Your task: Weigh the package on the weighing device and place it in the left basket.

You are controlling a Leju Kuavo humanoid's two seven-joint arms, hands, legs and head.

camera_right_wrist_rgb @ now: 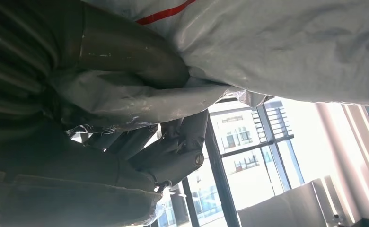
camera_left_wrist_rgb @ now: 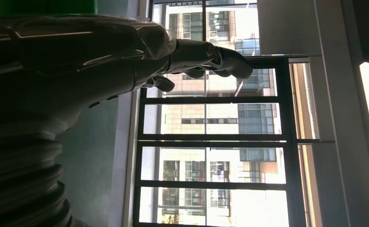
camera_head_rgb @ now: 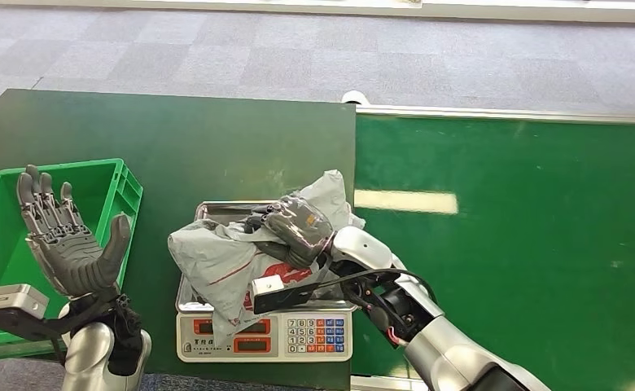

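Note:
A crumpled grey plastic package [camera_head_rgb: 216, 261] with red print lies on the steel pan of the weighing scale [camera_head_rgb: 264, 334] at the table's near edge. My right hand [camera_head_rgb: 294, 228] grips the package from the right side, thumb and fingers [camera_right_wrist_rgb: 173, 151] closed into its folds [camera_right_wrist_rgb: 277, 52]. My left hand [camera_head_rgb: 66, 240] is raised with its palm up and fingers spread, holding nothing, just in front of the green basket [camera_head_rgb: 115, 183] at the left. In the left wrist view the left hand's fingers [camera_left_wrist_rgb: 206, 54] point toward windows.
The scale stands on a dark green table [camera_head_rgb: 184, 138]. To its right runs a brighter green conveyor surface [camera_head_rgb: 526, 220] with a metal rail at its far side. Grey carpet floor [camera_head_rgb: 314, 57] lies beyond.

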